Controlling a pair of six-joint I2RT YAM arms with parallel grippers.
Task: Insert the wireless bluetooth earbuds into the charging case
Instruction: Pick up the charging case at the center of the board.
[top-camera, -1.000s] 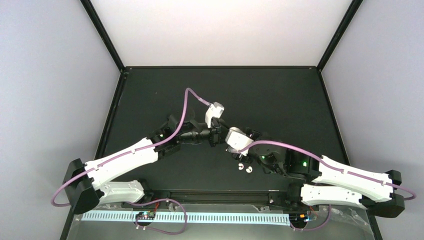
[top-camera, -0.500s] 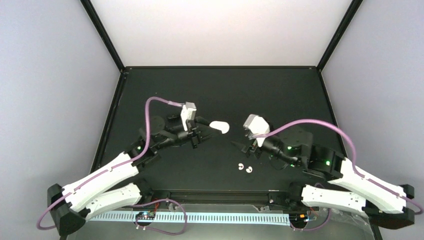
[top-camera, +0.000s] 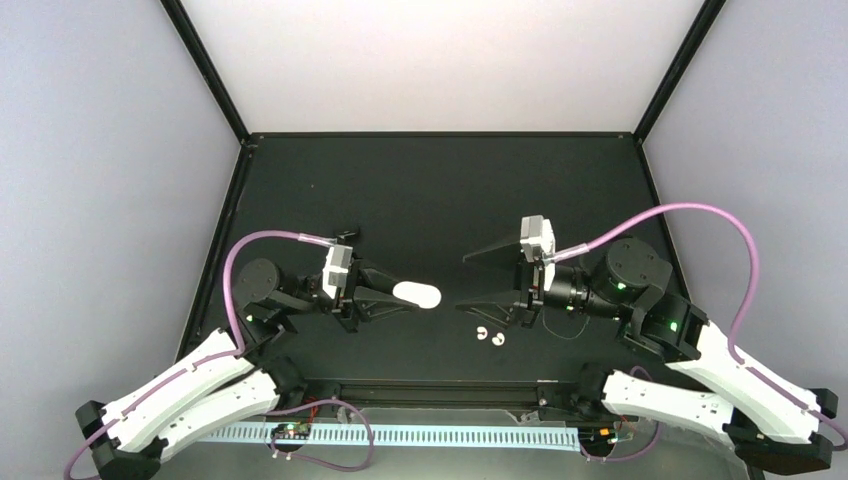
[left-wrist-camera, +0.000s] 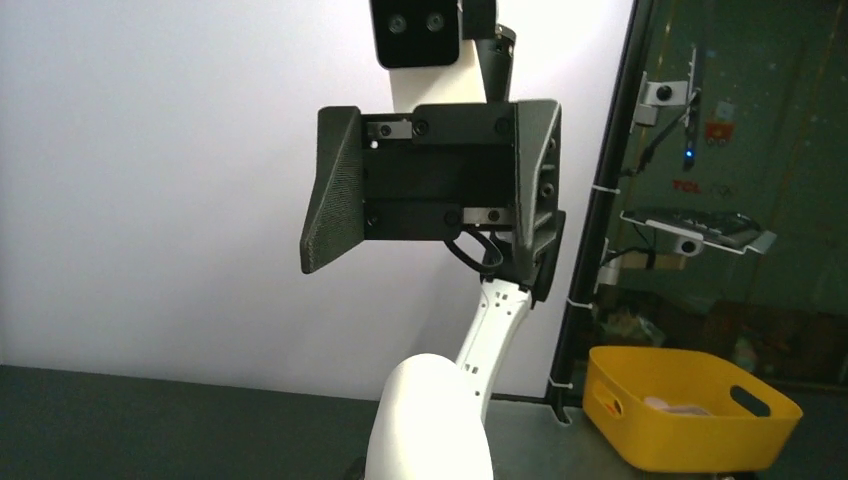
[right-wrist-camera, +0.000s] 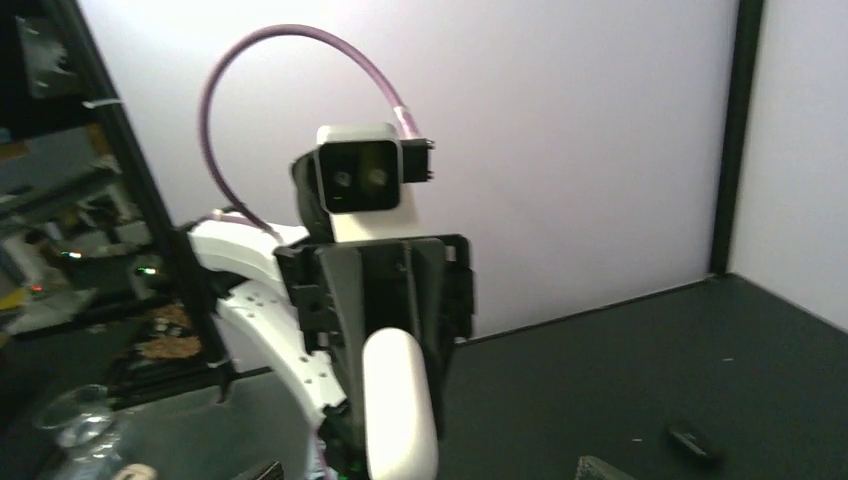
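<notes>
Earbuds (top-camera: 484, 333), two white, lie at lower centre, not yet cased. Your left gripper (top-camera: 392, 296) clasps the charging case (top-camera: 420, 295) at mid-frame; your right gripper (top-camera: 464, 283) gapes empty. Next: pinch one bud delicately.

A second before, the two tools had met nose to nose over the middle of the desk (top-camera: 430, 180). Since then they drew apart. The left tool (top-camera: 398, 296) pulled back toward 8 o'clock, taking along the white charging case (top-camera: 418, 295) clamped between its fingers, and ended up pointing to 3 o'clock. The right tool (top-camera: 462, 283) backed off toward 3 o'clock. Its wrist rolled, so that both fingers showed spread wide, pointing to 9 o'clock. The purple cables (top-camera: 690, 208) swung outward toward the desk's sides.
</notes>
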